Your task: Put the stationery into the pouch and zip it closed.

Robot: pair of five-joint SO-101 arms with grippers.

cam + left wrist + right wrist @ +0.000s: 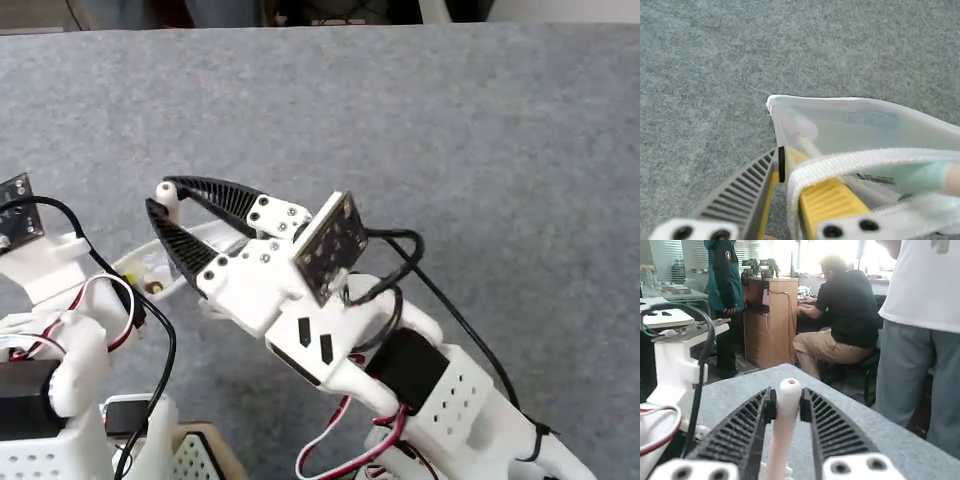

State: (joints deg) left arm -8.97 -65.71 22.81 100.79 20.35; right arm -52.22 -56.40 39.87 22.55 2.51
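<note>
The translucent white mesh pouch [855, 122], a pale pen [802, 131] inside it, hangs over the grey desk [700, 75], while a white stick [782, 430] sits clamped lengthwise in the right gripper [788, 403].

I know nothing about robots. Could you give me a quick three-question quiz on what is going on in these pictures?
1. True or false: the right gripper is shut on a white stick.
2. What does the left gripper hold? A) the edge of a white mesh pouch; B) a red cup; C) nothing at all.
3. Fill in the blank: the table has a ___ surface (give the colour).

Key: 1 true; 2 A; 3 grey.
</note>
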